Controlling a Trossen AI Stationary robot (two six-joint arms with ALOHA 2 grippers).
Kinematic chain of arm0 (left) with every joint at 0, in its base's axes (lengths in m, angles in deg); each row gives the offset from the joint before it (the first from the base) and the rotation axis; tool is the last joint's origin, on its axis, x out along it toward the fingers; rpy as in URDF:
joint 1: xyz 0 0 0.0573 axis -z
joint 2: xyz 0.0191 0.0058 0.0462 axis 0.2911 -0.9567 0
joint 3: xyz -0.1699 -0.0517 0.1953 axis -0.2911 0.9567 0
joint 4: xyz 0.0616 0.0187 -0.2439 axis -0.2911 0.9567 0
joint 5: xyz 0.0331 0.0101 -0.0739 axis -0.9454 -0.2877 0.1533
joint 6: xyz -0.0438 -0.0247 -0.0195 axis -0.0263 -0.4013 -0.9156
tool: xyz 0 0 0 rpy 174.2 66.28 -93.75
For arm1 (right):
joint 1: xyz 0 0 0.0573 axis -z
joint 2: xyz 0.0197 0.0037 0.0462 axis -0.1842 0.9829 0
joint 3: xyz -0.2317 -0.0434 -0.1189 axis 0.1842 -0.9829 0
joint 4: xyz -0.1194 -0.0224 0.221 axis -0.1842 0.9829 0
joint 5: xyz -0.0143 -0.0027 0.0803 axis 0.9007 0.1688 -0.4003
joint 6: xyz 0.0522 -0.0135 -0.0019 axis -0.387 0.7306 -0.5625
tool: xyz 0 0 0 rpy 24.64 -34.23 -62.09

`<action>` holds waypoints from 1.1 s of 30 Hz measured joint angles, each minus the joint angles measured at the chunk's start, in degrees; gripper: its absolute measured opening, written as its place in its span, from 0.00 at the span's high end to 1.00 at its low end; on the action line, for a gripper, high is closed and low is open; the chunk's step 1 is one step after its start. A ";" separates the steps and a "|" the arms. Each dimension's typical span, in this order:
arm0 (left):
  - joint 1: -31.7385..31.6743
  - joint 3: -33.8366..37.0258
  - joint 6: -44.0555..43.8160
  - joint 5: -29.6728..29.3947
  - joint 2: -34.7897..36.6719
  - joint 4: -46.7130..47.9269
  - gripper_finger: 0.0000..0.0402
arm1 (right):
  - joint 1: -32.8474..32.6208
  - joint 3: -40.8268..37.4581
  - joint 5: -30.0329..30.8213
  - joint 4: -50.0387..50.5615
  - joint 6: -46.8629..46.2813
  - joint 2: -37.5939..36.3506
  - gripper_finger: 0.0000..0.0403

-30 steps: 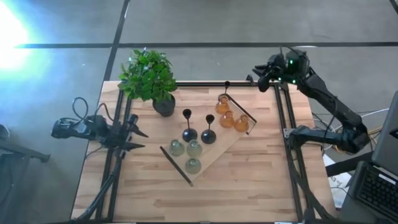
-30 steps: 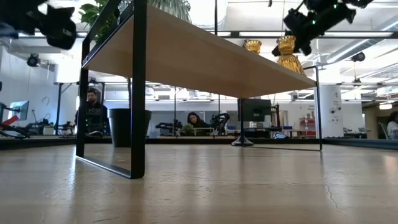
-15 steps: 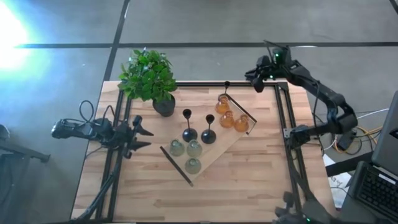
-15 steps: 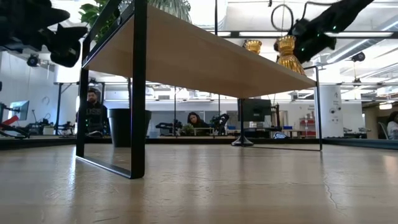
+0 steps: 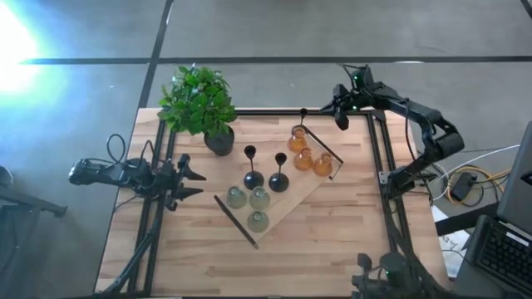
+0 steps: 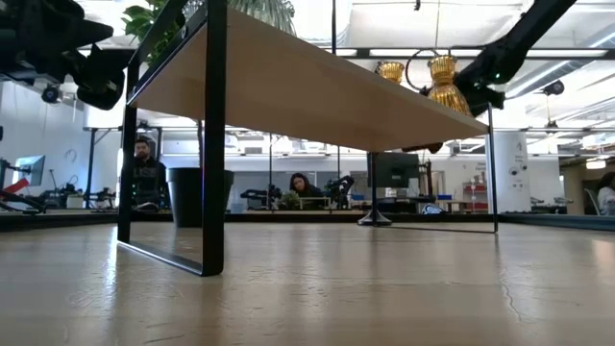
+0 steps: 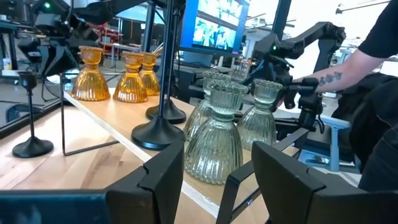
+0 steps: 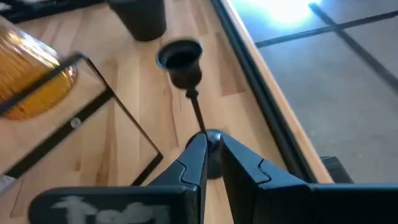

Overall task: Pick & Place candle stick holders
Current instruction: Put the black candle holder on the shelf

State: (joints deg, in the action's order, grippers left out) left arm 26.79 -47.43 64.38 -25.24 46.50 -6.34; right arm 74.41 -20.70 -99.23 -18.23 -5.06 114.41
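Just off the raised board, one black candle stick holder stands alone on the desk near its far edge, with the right pincer beside it, fingers nearly closed at about the height of its top but gripping nothing. Two more black holders, three amber ones and three green-grey ones sit on the board. Left pincer waits, spread apart, at the desk's left edge, near the potted plant.

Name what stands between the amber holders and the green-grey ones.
In the high view, two black stem holders stand on the board between the amber holders and green-grey holders.
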 joint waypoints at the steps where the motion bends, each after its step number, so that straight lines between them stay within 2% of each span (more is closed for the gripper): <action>1: 0.00 0.00 -0.01 0.00 -0.02 0.01 0.52 | 0.00 -0.02 -0.07 0.02 0.55 0.72 0.91; 5: 0.00 0.00 -0.02 0.00 -0.02 0.00 0.52 | -0.03 0.01 -2.59 -0.28 2.46 3.42 0.93; 10: 0.00 0.00 -0.01 0.00 -0.02 0.02 0.52 | -0.19 0.07 -2.92 -1.50 2.95 6.34 0.92; 24: 0.00 0.00 0.00 0.04 -0.02 0.02 0.52 | -2.10 0.17 -2.48 -10.47 3.71 12.44 0.73; 33: 0.00 0.00 0.00 0.04 -0.02 0.04 0.52 | -3.40 0.17 -2.44 -13.79 2.14 13.93 0.68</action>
State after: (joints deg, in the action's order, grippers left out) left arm 26.79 -47.43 64.38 -25.20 46.48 -6.29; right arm 71.01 -20.52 -101.67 -32.03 -2.93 128.34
